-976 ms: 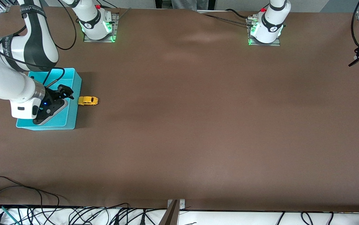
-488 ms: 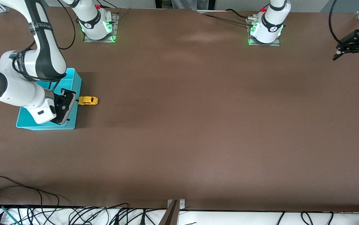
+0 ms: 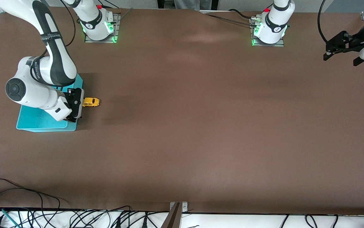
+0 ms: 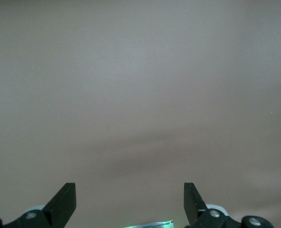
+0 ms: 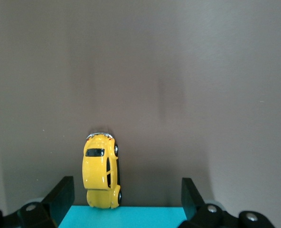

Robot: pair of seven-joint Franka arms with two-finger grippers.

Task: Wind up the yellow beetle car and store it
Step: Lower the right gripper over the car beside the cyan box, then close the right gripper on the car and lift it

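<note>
While the yellow beetle car (image 3: 91,102) sits on the table (image 3: 201,126) just beside the turquoise bin (image 3: 39,122), perhaps touching its wall, the right gripper (image 3: 74,109) hangs spread over the bin's edge. The left gripper (image 3: 342,50), also spread, waits over the left arm's end.

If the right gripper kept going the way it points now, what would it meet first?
Probably the yellow car, on the table beside the turquoise bin, between the right gripper's open fingers; depth is unclear.

Right gripper (image 3: 76,106) hides the car's (image 3: 91,102) bin-side end; right arm covers much of the bin (image 3: 39,122) (contents unseen).
</note>
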